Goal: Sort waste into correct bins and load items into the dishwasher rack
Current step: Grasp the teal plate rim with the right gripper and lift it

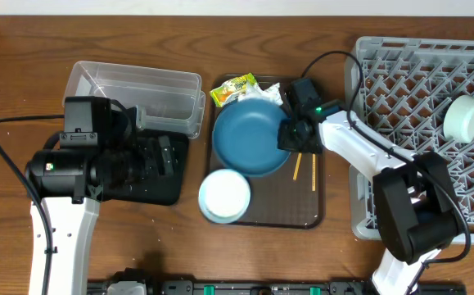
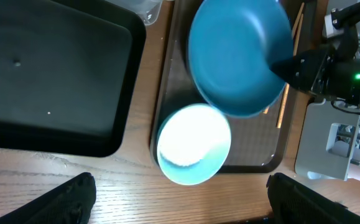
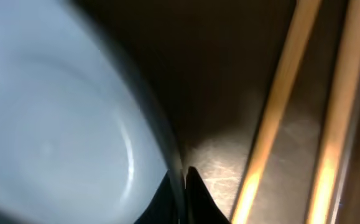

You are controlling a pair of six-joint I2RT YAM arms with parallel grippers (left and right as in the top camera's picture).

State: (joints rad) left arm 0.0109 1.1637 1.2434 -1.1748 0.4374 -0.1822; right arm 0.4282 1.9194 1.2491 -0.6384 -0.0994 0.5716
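Blue bowl (image 1: 250,137): clamped at its right rim in the closed right hand (image 1: 292,135). Dishwasher rack (image 1: 400,74): just rightward, nearest that arm. Left hand (image 2: 192,202): spread open above black tray (image 2: 55,81).

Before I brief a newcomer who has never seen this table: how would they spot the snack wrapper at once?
Left of the big grey rack lies a flat brown tray. At its far left corner, between the blue bowl and the clear tub, sits the wrapper: the only yellow-green printed thing there.
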